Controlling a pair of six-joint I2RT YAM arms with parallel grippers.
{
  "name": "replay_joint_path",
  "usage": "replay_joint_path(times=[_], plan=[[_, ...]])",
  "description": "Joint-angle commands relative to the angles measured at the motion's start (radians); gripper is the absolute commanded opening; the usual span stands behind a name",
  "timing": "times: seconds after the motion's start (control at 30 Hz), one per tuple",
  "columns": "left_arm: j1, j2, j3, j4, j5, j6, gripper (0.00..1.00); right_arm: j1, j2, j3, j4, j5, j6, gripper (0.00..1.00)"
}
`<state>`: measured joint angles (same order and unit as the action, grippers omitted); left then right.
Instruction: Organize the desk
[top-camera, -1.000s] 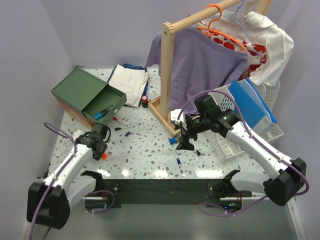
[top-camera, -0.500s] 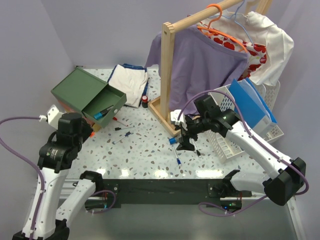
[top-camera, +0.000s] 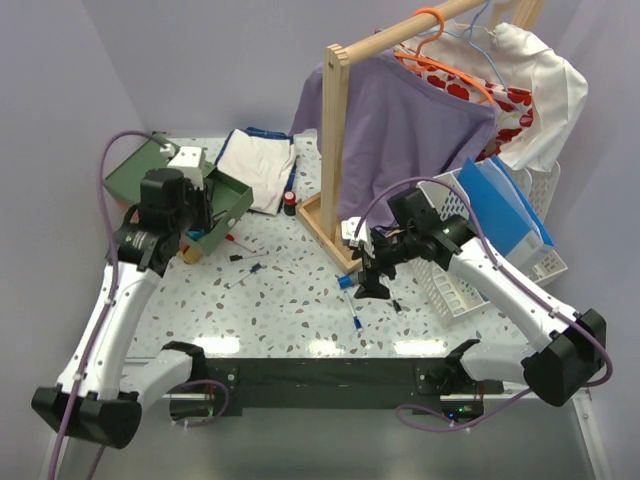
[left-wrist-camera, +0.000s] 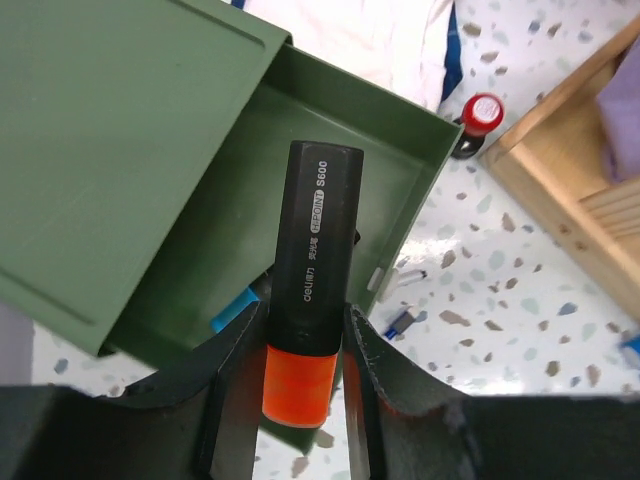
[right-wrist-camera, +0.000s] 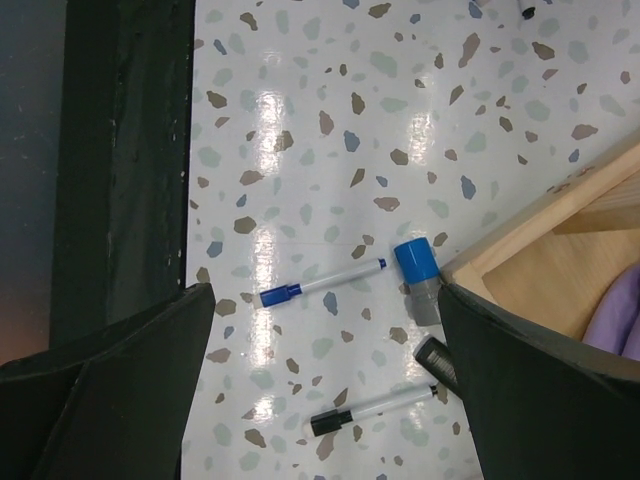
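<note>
So the left jaws pinch an orange highlighter (left-wrist-camera: 318, 230), open green drawer (left-wrist-camera: 330, 130) right beneath them. Looks like the put-away step: lower a bit, let go. Meanwhile the right jaws hang spread, blue pen (right-wrist-camera: 320, 281) on the bench (right-wrist-camera: 300, 150) below.

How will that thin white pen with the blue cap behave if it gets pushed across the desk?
The pen has a slim, seemingly round barrel lying flat on the glossy desk, so it will probably roll or skid sideways. It looks small and light, likely shifting at a slight touch. Its plastic body seems stiff, unlikely to bend.
</note>
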<state>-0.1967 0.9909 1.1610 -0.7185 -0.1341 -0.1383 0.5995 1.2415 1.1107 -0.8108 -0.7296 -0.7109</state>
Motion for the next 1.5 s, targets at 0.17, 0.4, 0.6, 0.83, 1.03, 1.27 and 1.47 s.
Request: replay_joint_path(times=[0.17, 0.4, 0.6, 0.83, 1.03, 1.27, 1.47], plan=[[0.005, 0.169, 0.092, 0.128, -0.008, 0.235, 0.14, -0.018, 0.032, 0.026, -0.011, -0.037, -0.022, 0.99], [0.005, 0.172, 0.092, 0.175, -0.081, 0.212, 0.63, -0.018, 0.045, 0.092, -0.163, -0.004, -0.146, 0.99], [0.005, 0.097, 0.092, 0.212, -0.026, 0.177, 0.77, -0.018, 0.039, 0.156, -0.376, 0.096, -0.406, 0.99], [0.005, -0.199, -0.174, 0.350, 0.102, 0.152, 0.96, -0.020, 0.045, 0.072, -0.384, 0.321, -0.654, 0.98], [0.005, -0.497, -0.377, 0.373, 0.125, 0.105, 1.00, -0.020, 0.117, -0.002, -0.246, 0.489, -0.771, 0.93], [0.005, -0.750, -0.556, 0.407, 0.105, 0.051, 1.00, -0.020, 0.291, 0.028, -0.199, 0.530, -0.903, 0.84], [0.005, -0.773, -0.567, 0.404, 0.100, 0.051, 1.00, -0.020, 0.398, 0.043, -0.110, 0.570, -0.923, 0.68]])
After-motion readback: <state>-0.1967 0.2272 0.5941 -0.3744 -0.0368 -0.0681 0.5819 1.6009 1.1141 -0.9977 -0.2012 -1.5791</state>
